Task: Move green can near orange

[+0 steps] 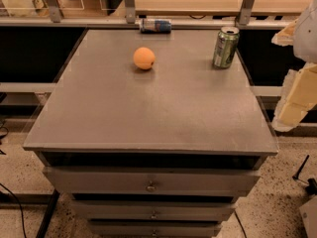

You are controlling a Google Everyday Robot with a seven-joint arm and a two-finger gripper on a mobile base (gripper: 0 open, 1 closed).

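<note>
Green can (pixel 226 47), silver-topped, upright; orange (pixel 144 58) well apart; tool (pixel 296 90) at right edge.

a blue and silver can (pixel 155 25) lies on its side at the far edge of the grey desk (pixel 148 113). below the top sit stacked drawers (pixel 99 180) with small round knobs (pixel 151 186). a black cable (pixel 18 204) trails over the speckled floor (pixel 277 207).
</note>
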